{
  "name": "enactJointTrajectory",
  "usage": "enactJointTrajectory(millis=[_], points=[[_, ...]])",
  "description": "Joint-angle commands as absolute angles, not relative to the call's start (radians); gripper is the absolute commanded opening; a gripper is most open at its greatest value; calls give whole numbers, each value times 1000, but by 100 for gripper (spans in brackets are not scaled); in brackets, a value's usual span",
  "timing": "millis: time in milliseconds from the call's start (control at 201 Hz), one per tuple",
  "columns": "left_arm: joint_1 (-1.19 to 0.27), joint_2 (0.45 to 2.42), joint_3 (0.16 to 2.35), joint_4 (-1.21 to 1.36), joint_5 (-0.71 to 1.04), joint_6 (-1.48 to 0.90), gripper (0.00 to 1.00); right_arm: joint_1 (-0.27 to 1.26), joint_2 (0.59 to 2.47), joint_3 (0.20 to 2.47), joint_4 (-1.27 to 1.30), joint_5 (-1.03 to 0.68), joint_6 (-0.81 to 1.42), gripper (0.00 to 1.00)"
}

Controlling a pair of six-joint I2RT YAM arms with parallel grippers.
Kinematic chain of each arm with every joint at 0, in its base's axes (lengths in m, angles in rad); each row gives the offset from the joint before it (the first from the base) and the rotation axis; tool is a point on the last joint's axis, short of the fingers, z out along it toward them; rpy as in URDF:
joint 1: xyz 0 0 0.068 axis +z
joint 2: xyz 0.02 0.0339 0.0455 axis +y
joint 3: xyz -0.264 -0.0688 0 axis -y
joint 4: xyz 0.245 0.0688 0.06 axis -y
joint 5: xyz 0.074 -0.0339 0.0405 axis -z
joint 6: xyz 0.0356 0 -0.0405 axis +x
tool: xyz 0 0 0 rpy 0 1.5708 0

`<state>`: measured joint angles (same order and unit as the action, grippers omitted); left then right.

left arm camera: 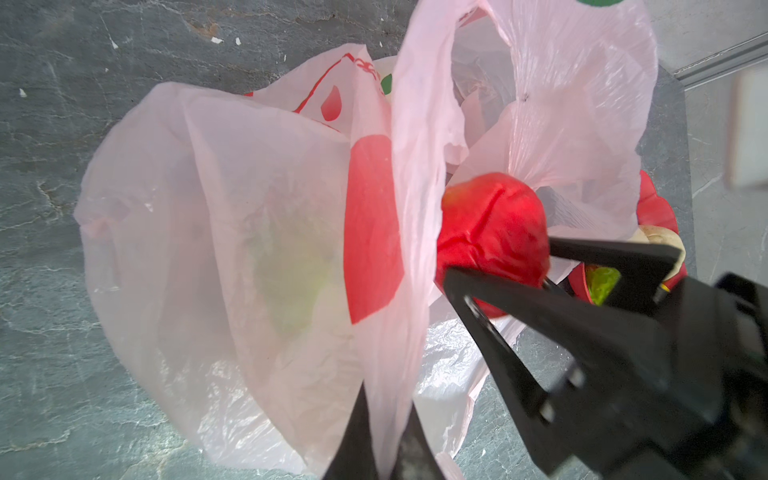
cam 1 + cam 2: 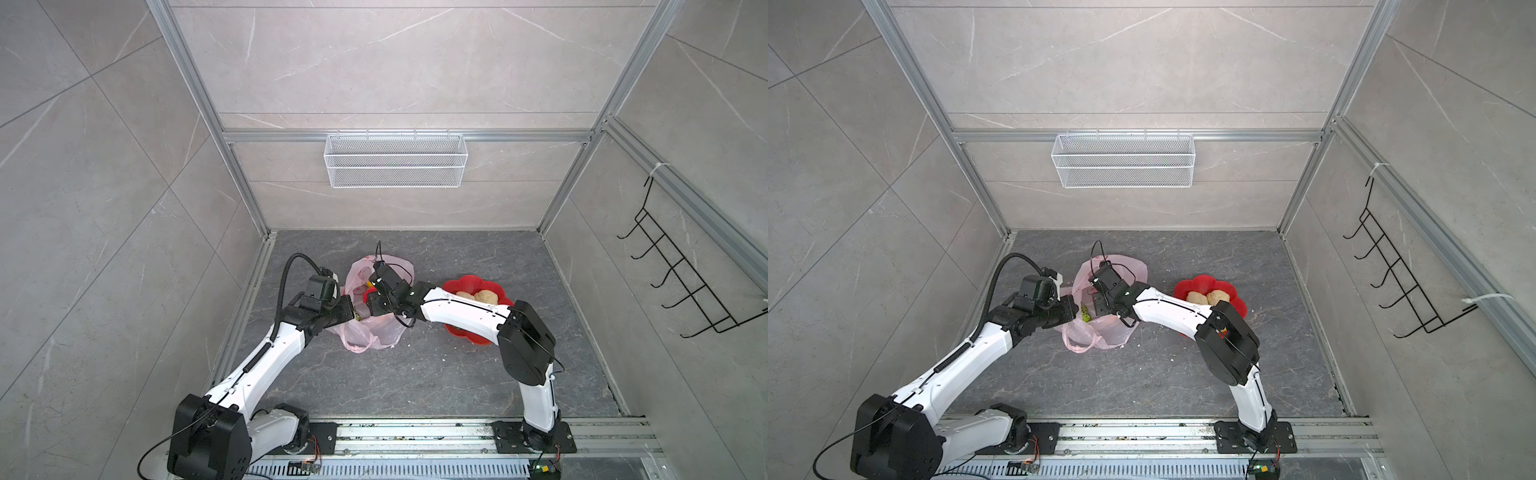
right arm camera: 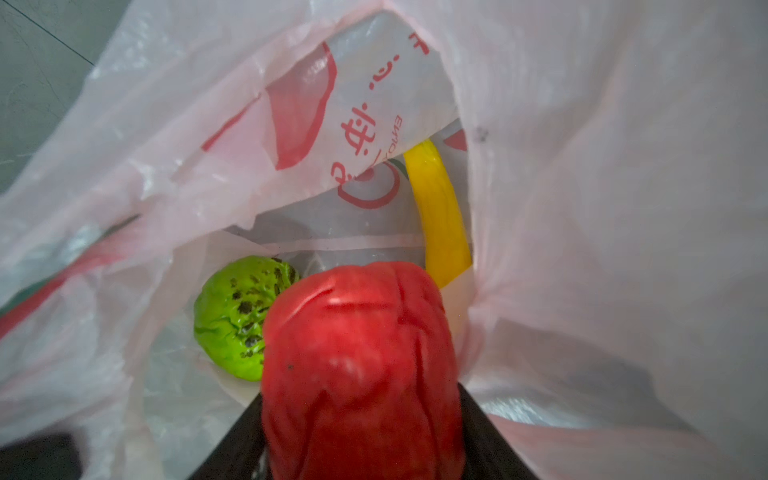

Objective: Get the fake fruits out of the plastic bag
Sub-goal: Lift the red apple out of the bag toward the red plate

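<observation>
Grey floor [image 2: 415,374], right claw [image 1: 500,266] downturned, clasping apple [image 3: 357,353]

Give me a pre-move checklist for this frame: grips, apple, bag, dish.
1. Right hand gripping the red apple: ok.
2. Left hand pinching the plastic bag rim, mouth open: ok.
3. Apple lifted clear of the bag: not ok, film surrounds it.
4. Free space in the red dish beside the beige lumps: cannot tell, the right arm hides part.
5. Bag emptied: not ok, banana and green ball lie inside.
</observation>
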<state>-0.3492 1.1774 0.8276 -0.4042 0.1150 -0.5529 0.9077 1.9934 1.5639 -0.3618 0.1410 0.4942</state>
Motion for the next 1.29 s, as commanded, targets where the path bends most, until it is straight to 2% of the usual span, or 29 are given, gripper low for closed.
enactJointTrajectory(millis=[0,289,707,1031,1284], points=[[-354,1176,823,-357,129,-572,7,925,1904,1518,-374,125,496,40],[-354,1172,816,-335,130,-574,7,939,1707,1384,-451,149,518,40],[-354,1167,810,-311,138,-569,7,914,1454,1243,-596,308,543,40],[-353,1156,825,-341,120,-561,7,759,1376,1172,-617,292,513,40],[-353,1152,813,-337,119,-566,7,566,1438,1156,-597,265,448,40]])
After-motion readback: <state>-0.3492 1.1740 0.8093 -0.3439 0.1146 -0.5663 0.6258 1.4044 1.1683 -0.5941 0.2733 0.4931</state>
